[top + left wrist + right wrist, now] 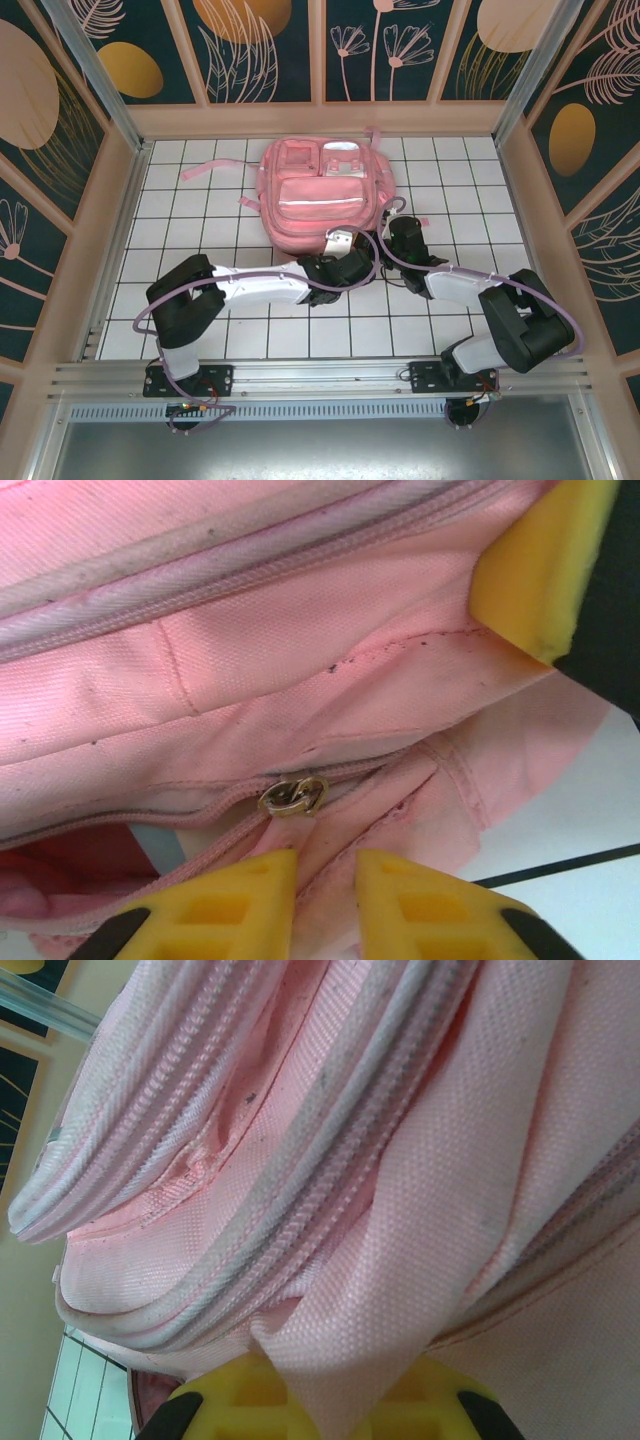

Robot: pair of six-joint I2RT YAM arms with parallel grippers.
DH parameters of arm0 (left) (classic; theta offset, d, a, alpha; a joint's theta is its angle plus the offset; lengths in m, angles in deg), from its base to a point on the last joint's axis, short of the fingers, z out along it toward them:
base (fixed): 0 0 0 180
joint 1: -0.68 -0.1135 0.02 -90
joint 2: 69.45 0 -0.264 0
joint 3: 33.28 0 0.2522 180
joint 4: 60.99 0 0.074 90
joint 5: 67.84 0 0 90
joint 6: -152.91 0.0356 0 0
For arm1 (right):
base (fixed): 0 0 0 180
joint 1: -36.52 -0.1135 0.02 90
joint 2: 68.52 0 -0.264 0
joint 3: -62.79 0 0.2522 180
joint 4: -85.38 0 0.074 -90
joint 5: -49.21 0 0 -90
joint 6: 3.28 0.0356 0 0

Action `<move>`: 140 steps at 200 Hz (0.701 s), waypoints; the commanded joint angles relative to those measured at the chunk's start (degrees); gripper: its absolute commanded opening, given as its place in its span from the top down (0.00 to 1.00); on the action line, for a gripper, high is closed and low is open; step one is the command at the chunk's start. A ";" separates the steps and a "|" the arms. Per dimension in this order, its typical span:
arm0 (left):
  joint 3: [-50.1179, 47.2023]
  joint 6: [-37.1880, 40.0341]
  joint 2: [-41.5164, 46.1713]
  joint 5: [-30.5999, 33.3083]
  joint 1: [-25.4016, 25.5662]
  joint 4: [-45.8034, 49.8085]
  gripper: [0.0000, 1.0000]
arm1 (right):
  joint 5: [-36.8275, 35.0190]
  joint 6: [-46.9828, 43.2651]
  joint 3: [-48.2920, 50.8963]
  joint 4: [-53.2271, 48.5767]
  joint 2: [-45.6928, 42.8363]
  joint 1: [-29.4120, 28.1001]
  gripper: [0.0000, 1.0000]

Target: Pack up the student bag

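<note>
Student bag (322,190) lies pinched by right gripper (320,1400), left gripper (325,900) at zipper (293,796).

Pink on a black-and-white grid, framed in teal.

The student bag (322,195) is light pink all over (grubby with dark specks along the seams, seen close), with a pale whitish strip (322,203) across its front, greyish-pink zip tape and a brassy gold zip pull (293,796). The worktop (200,215) is white tile ruled with thin black lines. The walls (260,50) are dark teal with orange discs and pale pink line-drawn leaves and flowers. The left arm (250,285) and right arm (460,285) are black and white, trailing lilac cables (150,310); the left gripper (326,875) and right gripper (330,1405) are bright yellow.
</note>
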 commanded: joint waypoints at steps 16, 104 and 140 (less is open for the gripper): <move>3.31 -2.15 -2.51 8.28 -1.32 7.97 0.73 | -2.97 0.19 1.26 2.89 0.06 1.06 1.00; 3.55 -1.42 -3.69 11.34 -1.53 9.73 0.71 | -2.66 0.36 1.18 3.11 0.55 1.02 1.00; 3.65 1.35 -5.26 12.50 -1.95 9.50 0.68 | -2.55 0.45 1.21 3.08 0.53 1.06 1.00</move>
